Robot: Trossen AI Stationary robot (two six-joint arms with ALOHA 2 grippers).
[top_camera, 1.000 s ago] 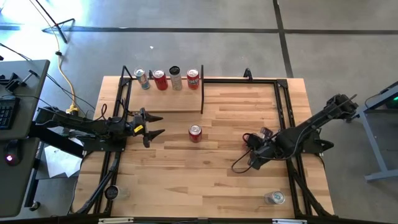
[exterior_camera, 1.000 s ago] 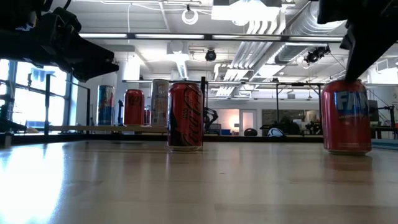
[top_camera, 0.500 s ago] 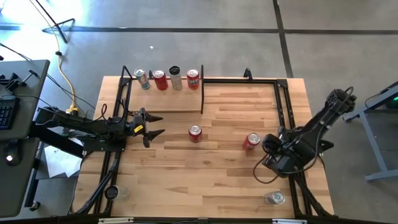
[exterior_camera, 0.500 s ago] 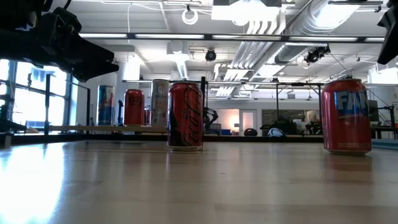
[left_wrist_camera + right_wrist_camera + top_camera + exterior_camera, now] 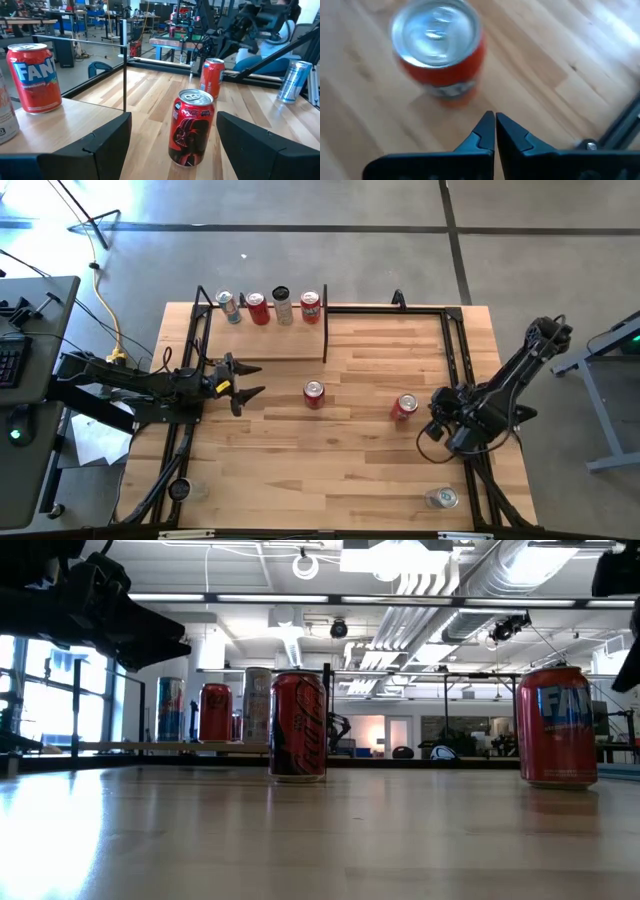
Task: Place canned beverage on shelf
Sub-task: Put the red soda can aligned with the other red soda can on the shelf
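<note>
- Cans are seen in several places: a dark red can [image 5: 314, 393] stands upright near the middle of the surface [image 5: 350, 470], an orange-red can [image 5: 405, 406] stands to its right, and four more are lined up on the shelf [image 5: 262, 340].
- Both red loose cans are smooth metal cylinders with silvery, ringed tops; printed art is carried on the dark red one, white letters on blue on the orange-red one.
- The shelf is a pale-wood board framed by thin black metal uprights, at the far left part of the surface; its cans read, left to right, teal-topped [image 5: 231, 307], red [image 5: 258, 308], pale with a dark top [image 5: 283, 306] and red-and-white [image 5: 311, 306].
- The left claw [image 5: 246, 381] is held spread, just left of the dark red can and apart from it; nothing is gripped between its broad, dark, matte fingers [image 5: 95, 145].
- The right claw [image 5: 495, 131] is pressed together, its pointed black tips meeting, just beside the orange-red can without touching it.
- The surface is made of light planked wood with visible grain and is bordered by black metal rails.
- A slim silver can [image 5: 441, 498] stands alone at the near right corner.
</note>
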